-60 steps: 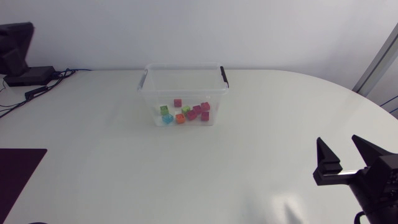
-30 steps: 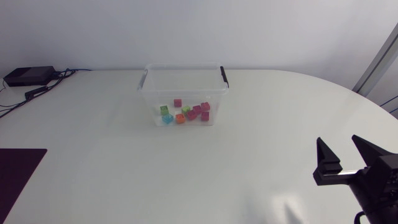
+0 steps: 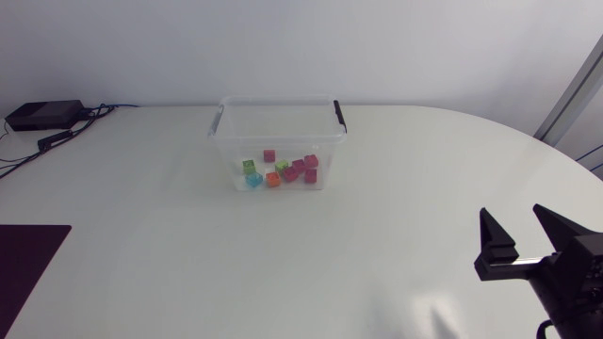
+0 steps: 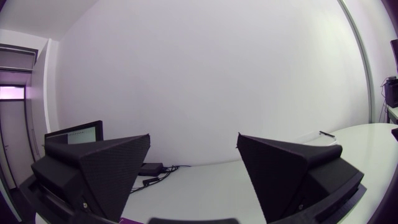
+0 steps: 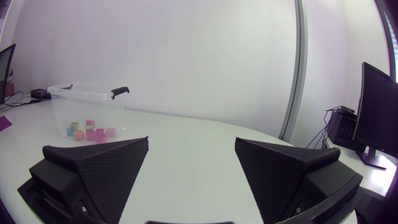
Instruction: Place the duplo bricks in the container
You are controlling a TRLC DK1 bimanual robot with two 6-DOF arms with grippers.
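A clear plastic container with black handle clips stands at the table's back middle. Inside it lie several duplo bricks, among them a pink one, a green one and an orange one. My right gripper hovers open and empty at the front right, far from the container. In the right wrist view the container and its bricks lie well ahead of the open right gripper. My left gripper shows only in the left wrist view, open with nothing between its fingers.
A small black box with cables sits at the table's back left corner. A dark mat lies at the front left edge. White tabletop stretches between the container and my right gripper.
A dark shape at the head view's far left edge has gone out of sight. The container, the bricks and my right gripper have not moved.
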